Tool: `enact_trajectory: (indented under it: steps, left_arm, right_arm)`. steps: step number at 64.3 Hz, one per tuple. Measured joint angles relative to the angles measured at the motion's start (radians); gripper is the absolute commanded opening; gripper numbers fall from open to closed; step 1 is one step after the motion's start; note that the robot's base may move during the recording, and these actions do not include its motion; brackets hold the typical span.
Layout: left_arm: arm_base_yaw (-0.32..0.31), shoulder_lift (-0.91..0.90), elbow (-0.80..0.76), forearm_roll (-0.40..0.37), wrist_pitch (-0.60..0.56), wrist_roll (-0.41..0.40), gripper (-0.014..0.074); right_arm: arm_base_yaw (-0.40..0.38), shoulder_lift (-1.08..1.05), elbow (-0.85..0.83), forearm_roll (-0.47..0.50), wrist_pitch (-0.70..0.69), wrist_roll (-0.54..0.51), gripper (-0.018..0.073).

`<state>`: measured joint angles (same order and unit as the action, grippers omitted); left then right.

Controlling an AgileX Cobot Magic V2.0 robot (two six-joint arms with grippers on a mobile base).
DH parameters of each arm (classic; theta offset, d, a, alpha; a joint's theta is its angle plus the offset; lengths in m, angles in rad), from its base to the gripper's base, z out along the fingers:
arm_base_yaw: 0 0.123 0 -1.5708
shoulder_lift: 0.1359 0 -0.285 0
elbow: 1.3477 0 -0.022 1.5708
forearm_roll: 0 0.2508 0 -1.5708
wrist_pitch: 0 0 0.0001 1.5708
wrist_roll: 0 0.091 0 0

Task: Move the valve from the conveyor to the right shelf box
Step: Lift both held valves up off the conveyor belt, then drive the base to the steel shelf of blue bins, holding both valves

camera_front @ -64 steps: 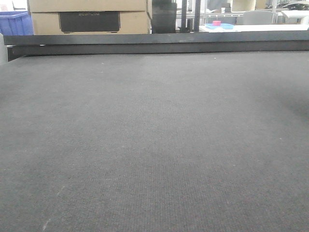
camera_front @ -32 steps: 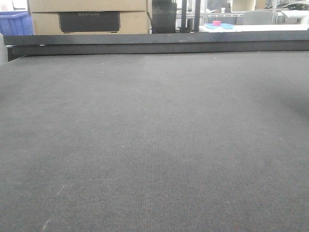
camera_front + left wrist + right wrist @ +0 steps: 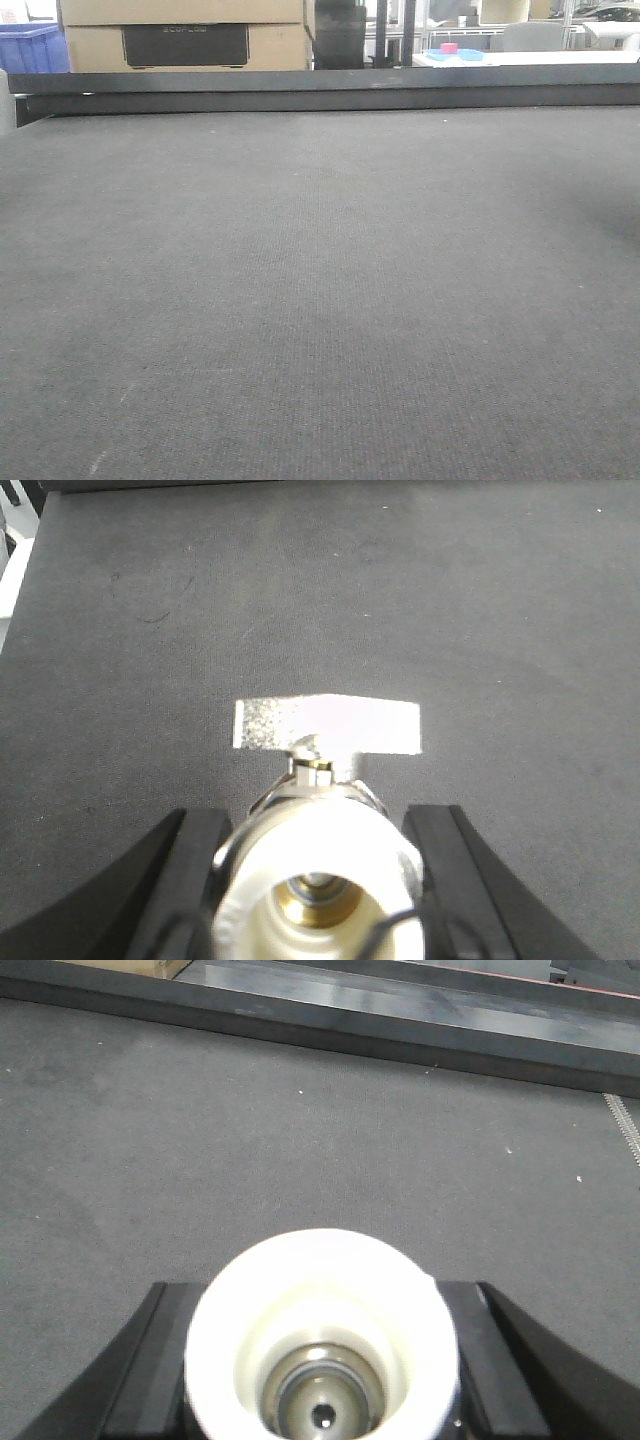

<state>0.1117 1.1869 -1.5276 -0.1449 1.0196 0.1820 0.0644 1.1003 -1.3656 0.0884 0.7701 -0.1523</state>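
White-ended valve (image 3: pixel 316 875) tight in left pincer (image 3: pixel 312 825), second valve (image 3: pixel 322 1310) tight in right pincer (image 3: pixel 320 1298).

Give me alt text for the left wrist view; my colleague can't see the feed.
A valve sits between the left gripper's two black fingers, its white-rimmed open end facing the camera and its silver T-handle crosswise beyond it. Behind it is the dark grey conveyor belt.

Valve (image 3: pixel 320 830), left wrist view: lower body cut by bottom edge, handle glare-washed. Second valve (image 3: pixel 322 1330), right wrist view: white end hides body, bottom cropped. Left gripper (image 3: pixel 315 820): fingers cropped below. Pink item (image 3: pixel 449 47), front view: too small to identify
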Motion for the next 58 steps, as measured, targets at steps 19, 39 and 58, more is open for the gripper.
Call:
enact_trajectory:
  steps: [19, 39, 58]
  left_arm:
    - [0.000, 0.000, 0.000, 0.002, 0.000, 0.000, -0.0111]
    - [0.000, 0.000, 0.000, 0.002, 0.000, 0.000, -0.0111]
    - [0.000, 0.000, 0.000, 0.002, -0.001, 0.000, -0.0111]
  right_arm:
    - [0.000, 0.000, 0.000, 0.008, 0.000, 0.000, -0.0154]
    - [0.000, 0.000, 0.000, 0.008, 0.000, 0.000, -0.0154]
    - [0.000, 0.000, 0.000, 0.008, 0.000, 0.000, -0.0154]
